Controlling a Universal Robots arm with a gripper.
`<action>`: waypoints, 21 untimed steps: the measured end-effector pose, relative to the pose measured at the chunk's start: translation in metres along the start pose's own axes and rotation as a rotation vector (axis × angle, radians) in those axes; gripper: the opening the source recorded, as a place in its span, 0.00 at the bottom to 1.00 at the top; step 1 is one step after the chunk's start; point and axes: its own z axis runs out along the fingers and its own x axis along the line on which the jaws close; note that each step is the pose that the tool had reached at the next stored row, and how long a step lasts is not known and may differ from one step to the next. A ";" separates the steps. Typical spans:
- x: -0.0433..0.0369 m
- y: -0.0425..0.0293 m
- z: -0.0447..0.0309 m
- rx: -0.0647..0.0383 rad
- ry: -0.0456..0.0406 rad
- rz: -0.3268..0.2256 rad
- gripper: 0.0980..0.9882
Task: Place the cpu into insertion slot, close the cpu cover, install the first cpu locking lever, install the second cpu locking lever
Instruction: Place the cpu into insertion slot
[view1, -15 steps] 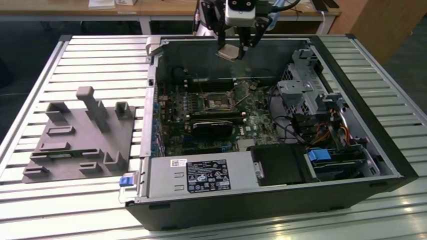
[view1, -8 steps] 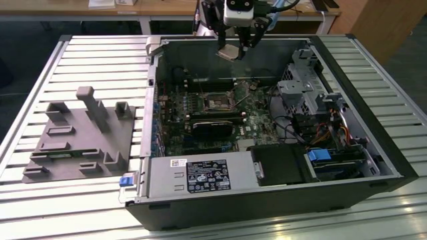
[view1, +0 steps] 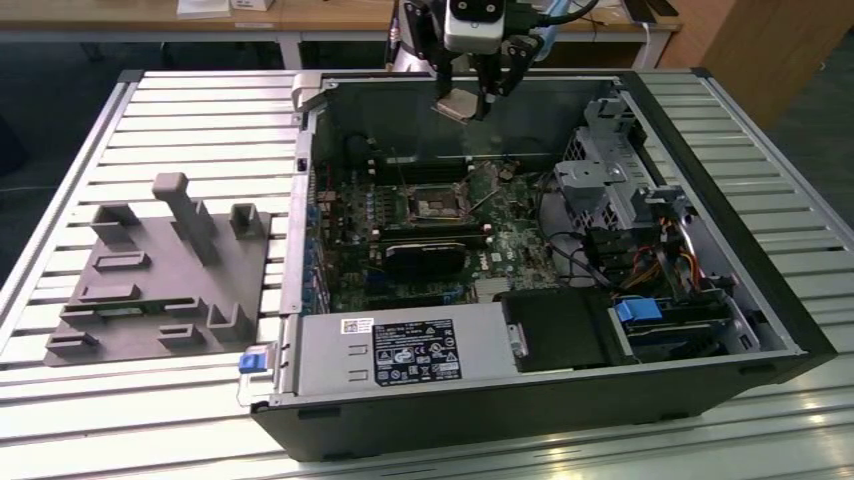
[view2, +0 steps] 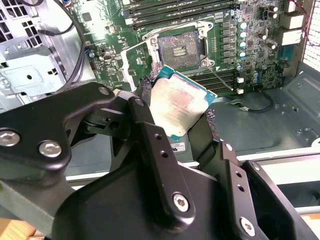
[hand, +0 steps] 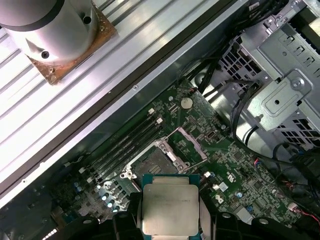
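My gripper (view1: 463, 100) hangs above the far wall of the open computer case, shut on the cpu (view1: 461, 104), a small square chip with a pale metal face. In both wrist views the cpu (view2: 180, 102) (hand: 170, 207) sits between the black fingers (view2: 145, 92), well above the board. The insertion slot (view1: 437, 207) (view2: 179, 47) (hand: 152, 162) lies bare on the green board with its dark centre showing. The cpu cover (view2: 134, 59) (hand: 188, 145) stands swung open beside it. A thin locking lever (view2: 220, 80) sticks out next to the slot; I cannot make out the other.
A black heatsink block (view1: 427, 262) and long memory slots (view2: 180, 11) flank the slot. The drive cage (view1: 607, 185) and cables fill the exterior view's right side, and the power supply (view1: 400, 350) sits near the front. A grey parts fixture (view1: 160, 270) stands on the slatted table outside the case.
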 end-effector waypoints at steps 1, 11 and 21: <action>0.0000 0.0000 0.0000 0.000 -0.0002 0.003 0.50; 0.0001 0.0000 0.0005 -0.001 -0.0032 0.038 0.50; 0.0005 0.0002 0.0015 -0.002 -0.0088 0.104 0.50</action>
